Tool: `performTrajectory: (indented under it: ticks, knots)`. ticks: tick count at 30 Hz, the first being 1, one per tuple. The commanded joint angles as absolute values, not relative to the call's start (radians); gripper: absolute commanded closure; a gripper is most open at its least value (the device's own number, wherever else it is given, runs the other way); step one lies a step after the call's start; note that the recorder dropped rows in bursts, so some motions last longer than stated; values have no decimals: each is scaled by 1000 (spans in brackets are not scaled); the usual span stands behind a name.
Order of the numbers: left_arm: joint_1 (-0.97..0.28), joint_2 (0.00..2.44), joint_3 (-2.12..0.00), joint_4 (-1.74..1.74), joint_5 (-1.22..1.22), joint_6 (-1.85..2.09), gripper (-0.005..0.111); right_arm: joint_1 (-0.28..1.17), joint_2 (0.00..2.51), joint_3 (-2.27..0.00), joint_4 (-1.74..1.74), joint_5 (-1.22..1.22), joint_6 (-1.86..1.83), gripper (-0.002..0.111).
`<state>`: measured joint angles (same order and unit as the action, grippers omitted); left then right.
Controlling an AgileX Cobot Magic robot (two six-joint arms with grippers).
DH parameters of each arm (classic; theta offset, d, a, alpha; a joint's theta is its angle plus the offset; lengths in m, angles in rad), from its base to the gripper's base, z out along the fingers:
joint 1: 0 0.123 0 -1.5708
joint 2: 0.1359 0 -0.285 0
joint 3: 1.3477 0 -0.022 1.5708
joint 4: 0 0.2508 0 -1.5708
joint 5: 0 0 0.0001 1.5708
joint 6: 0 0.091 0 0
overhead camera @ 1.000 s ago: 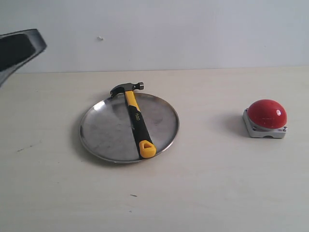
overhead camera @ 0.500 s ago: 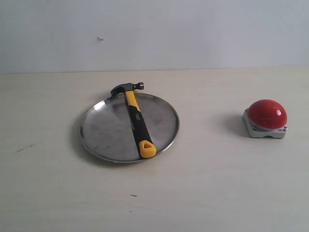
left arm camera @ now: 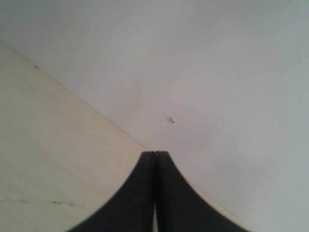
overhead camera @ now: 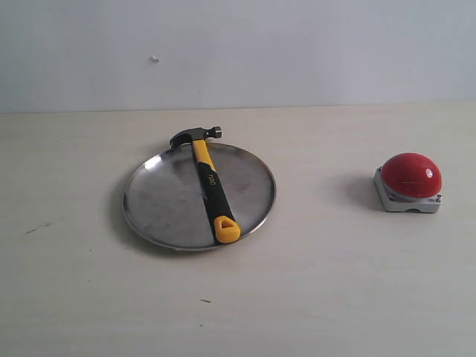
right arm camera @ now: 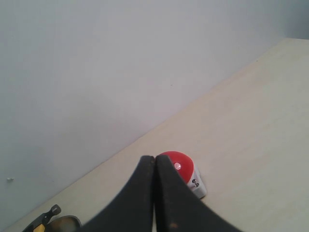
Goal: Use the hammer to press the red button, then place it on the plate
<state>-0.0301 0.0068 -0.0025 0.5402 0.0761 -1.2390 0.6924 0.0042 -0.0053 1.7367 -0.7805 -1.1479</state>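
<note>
The hammer [overhead camera: 209, 181] lies across the silver plate [overhead camera: 160, 197], its dark head over the far rim and its yellow handle end at the near rim. The red button [overhead camera: 411, 175] sits on its grey base at the right of the table. Neither gripper shows in the exterior view. In the left wrist view my left gripper [left arm camera: 155, 153] is shut with nothing in it, facing the wall and bare table. My right gripper [right arm camera: 154, 158] is shut and empty too; the red button [right arm camera: 181, 166] lies beyond its tips, and the hammer head [right arm camera: 48, 213] peeks in at the picture's edge.
A pale wooden table [overhead camera: 327, 282] runs to a plain white wall [overhead camera: 297, 52] at the back. A small dark mark [overhead camera: 205, 300] lies on the table in front of the plate.
The dark arm part seen at the top left of the exterior view a second ago has left the frame. Hammer, plate and button have not moved.
</note>
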Motion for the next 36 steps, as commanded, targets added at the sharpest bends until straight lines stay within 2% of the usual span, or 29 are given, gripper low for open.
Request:
performTrajectory:
  ticks: [1,4,7,9,11,36]
  knots:
    - [-30,0,0,545,75,-1234,107,695,0,0,1725,-772,-1150,108]
    - [-30,0,0,614,75,-1187,107,695,0,0,1725,-772,-1150,108]
    - [-30,0,0,360,97,-653,107,695,0,0,1725,-772,-1150,108]
    - [-30,0,0,101,114,-125,107,695,0,0,1725,-772,-1150,108]
    - [-30,0,0,62,136,0,107,695,0,0,1725,-772,-1150,108]
    - [-30,0,0,67,140,-7,107,695,0,0,1725,-772,-1150,108]
